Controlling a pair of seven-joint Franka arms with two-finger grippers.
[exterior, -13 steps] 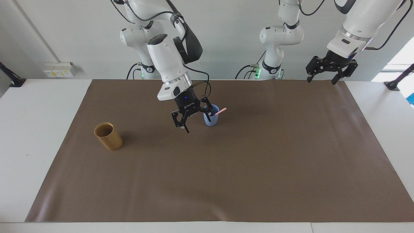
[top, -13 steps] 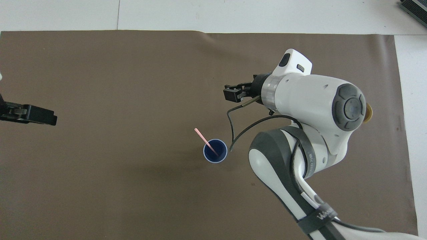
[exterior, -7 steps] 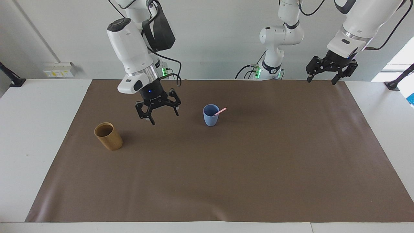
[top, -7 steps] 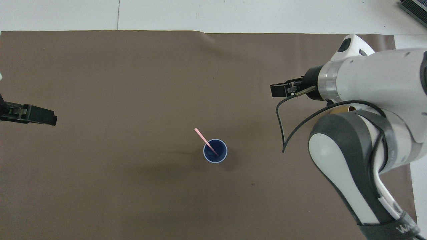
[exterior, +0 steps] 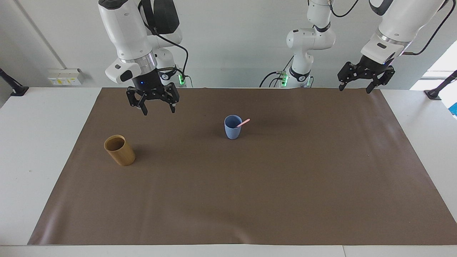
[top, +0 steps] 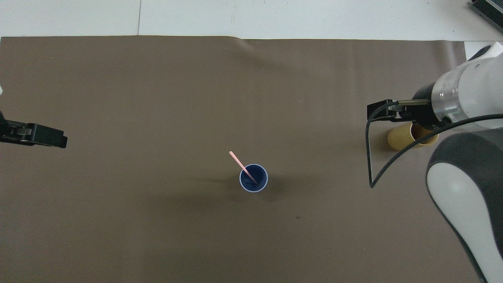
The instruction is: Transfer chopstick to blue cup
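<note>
Chopstick (exterior: 243,123): leaning inside the blue cup (exterior: 232,131), tip pointing to ten o'clock in the overhead view.
Right gripper (exterior: 154,105): hanging spread and empty over the mat (exterior: 250,200).
Left gripper (exterior: 358,85): waiting, spread, empty.

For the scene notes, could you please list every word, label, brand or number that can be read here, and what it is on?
No text here can be read.
Wall socket plate: pale yellow stickers, too small to read.
Right end effector: no legible marking.
Blue cup, chopstick, tan cup, brown mat: plain, no markings.
</note>
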